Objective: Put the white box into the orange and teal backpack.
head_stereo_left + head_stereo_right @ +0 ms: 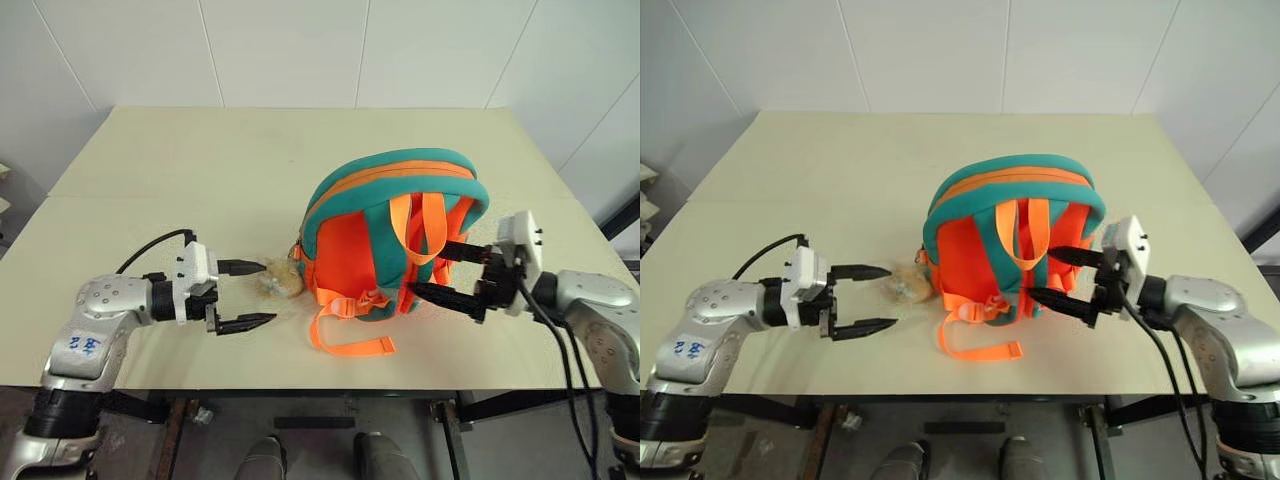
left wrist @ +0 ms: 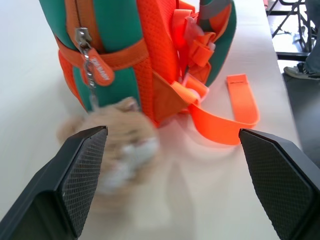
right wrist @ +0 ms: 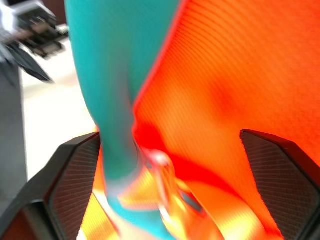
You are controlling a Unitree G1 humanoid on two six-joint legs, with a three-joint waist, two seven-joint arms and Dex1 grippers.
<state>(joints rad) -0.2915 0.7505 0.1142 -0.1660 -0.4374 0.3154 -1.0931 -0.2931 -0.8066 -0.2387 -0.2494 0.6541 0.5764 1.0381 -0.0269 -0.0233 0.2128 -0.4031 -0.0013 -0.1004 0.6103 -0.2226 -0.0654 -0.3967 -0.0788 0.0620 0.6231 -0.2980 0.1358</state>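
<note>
The backpack (image 1: 392, 232) stands on the surface (image 1: 180, 170), zipped along the top, with its straps facing the robot. One loose orange strap (image 1: 350, 340) lies curled on the surface in front of it. A tan plush toy (image 1: 280, 280) sits just beside the backpack. The left gripper (image 1: 252, 295) is spread wide, near the toy, holding nothing. The right gripper (image 1: 432, 272) is spread wide too, its tips right by the backpack's side. I cannot see the box.
</note>
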